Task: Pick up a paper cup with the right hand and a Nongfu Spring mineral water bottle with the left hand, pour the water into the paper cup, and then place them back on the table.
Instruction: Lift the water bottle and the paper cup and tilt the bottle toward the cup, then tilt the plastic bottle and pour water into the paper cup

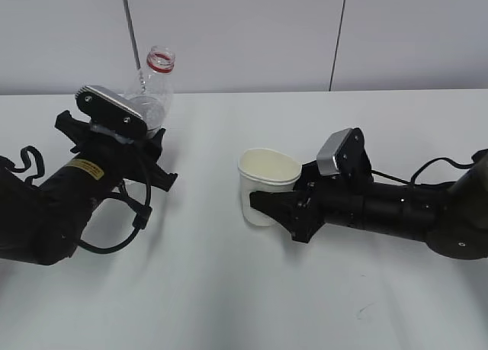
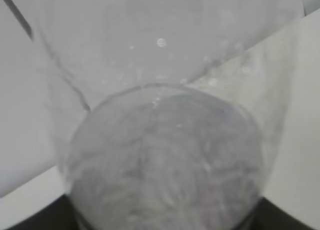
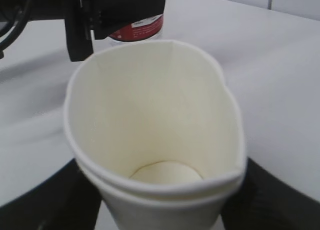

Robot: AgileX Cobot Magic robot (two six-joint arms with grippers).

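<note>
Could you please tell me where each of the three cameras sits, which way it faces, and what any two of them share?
Exterior view: in front of the table, looking down at a slant; both black arms show, the left gripper on the bottle, the right gripper on the paper cup.
Left wrist view: on the left arm, looking along the gripper at the bottle filling the picture; only dark corners below show.
Right wrist view: on the right arm, looking down into the squeezed cup; dark gripper parts flank it.
Shared: the right wrist view also sees the left gripper and bottle label.

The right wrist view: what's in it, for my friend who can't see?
A white paper cup, squeezed out of round and looking empty, fills the picture, with black fingers on both sides. Behind it on the white table, the other black arm holds a red-labelled bottle.
</note>
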